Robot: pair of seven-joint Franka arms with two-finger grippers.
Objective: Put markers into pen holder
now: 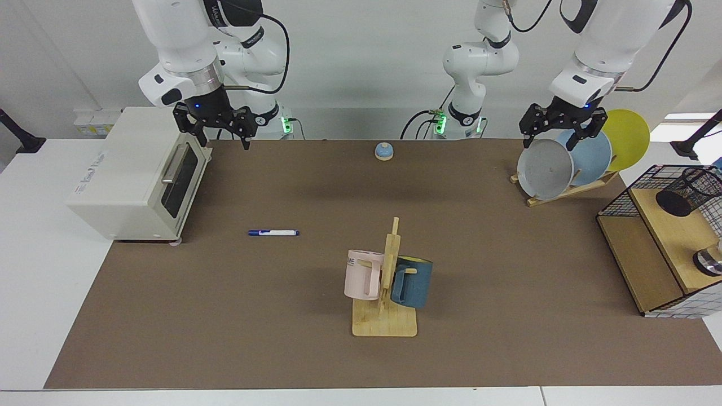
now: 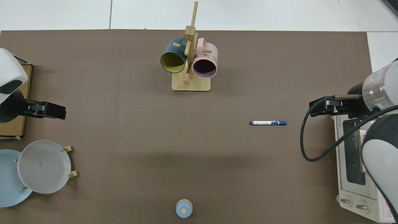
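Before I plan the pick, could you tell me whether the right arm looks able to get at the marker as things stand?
Probably yes: the marker lies alone on bare mat, with the right claw open above the mat beside the toaster oven nearby and nothing between them.

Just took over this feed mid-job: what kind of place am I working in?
Probably a robot lab bench dressed as a kitchen: a toaster oven, a mug stand and a plate rack on one brown mat, with white walls behind.
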